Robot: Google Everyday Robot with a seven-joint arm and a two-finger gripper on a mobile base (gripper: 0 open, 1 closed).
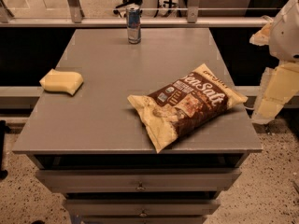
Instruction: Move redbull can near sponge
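Your gripper (274, 93) hangs right of the desk (107, 120), partly cropped; you can't read its jaws. The redbull can (134, 24) stands at the back edge, sponge (61, 81) far left.

Chip bag (187, 104), grey drawer table (105, 118)

1. We look from one camera set high at the near side of the table (93, 120), facing down and across it toward the far railing (210, 21).
2. We stand at middling range; the whole tabletop and the drawers (140, 178) fit.
3. The gripper (275, 94) hangs at our right edge, beside the table.
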